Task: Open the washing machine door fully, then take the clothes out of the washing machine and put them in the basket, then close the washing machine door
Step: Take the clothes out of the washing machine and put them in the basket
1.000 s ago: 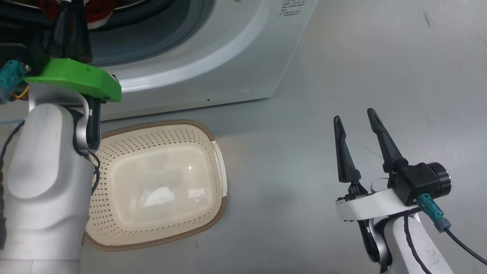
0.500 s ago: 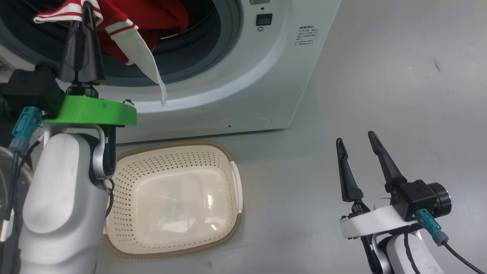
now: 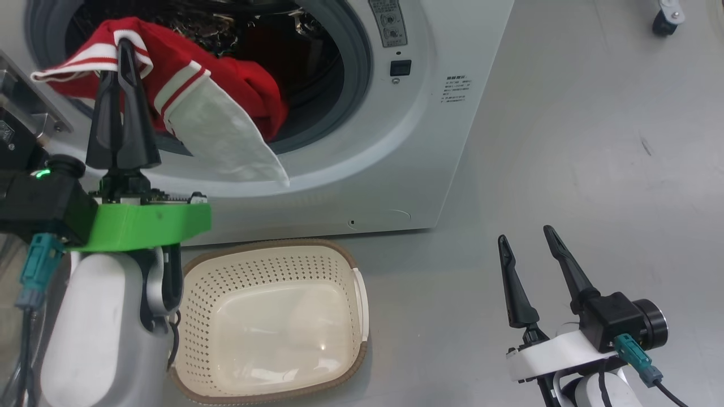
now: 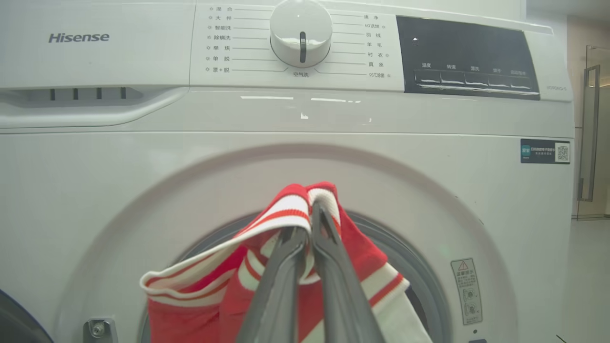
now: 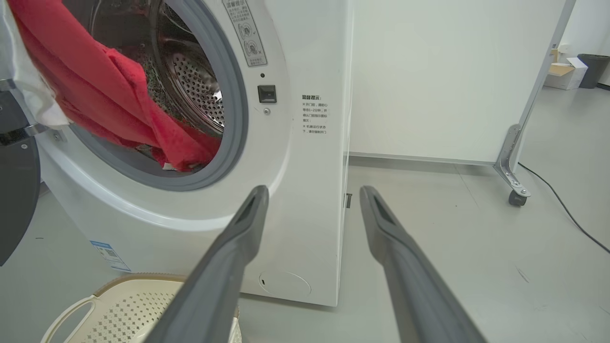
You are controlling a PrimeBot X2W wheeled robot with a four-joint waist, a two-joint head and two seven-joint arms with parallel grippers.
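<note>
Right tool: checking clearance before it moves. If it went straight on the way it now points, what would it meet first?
Probably the washing machine, on its white front beside the round opening, near the corner. Depth is unclear, so the right tool might slip past.

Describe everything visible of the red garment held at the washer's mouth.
The clothes are bright red fabric with a red-and-white striped band and a pale white panel hanging down. The left gripper, jaws shut on the striped band, holds it up before the washing machine opening. The rest trails over the grey gasket into the drum. It hangs higher than the basket, not touching it.
</note>
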